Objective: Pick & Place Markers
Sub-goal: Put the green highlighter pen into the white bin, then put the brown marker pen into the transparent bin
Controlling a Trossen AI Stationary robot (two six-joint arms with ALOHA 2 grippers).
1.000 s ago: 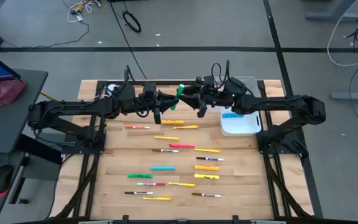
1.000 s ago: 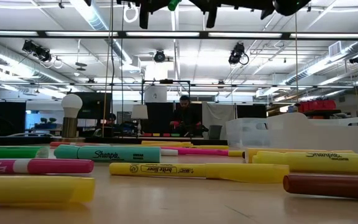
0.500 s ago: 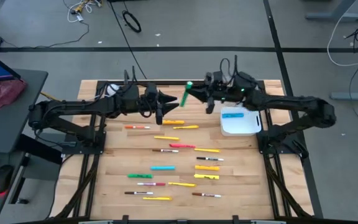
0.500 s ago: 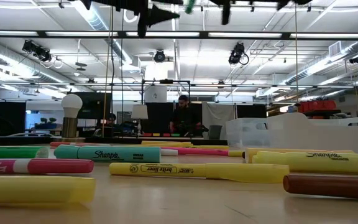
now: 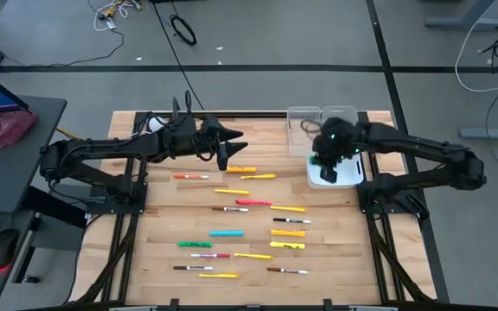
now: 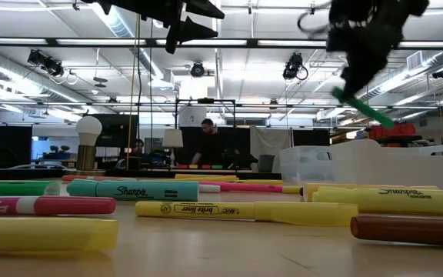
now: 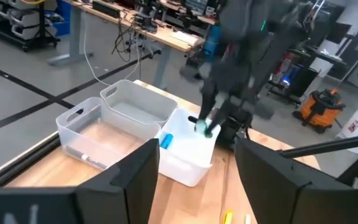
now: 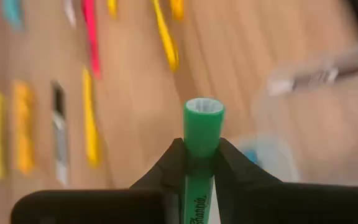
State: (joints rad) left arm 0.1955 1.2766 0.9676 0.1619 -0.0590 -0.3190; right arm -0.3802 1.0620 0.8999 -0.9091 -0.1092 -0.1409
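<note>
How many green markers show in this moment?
2. One green highlighter is clamped in the right gripper over the white plastic bin; the other green highlighter lies front-left on the wooden table. More may be hidden.

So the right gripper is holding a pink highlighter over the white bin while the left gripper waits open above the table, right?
Not quite: the highlighter is green, not pink, as the right wrist view shows it clamped in the right gripper. The rest holds: it hangs over the white bin, and the left gripper waits open above the table.
</note>
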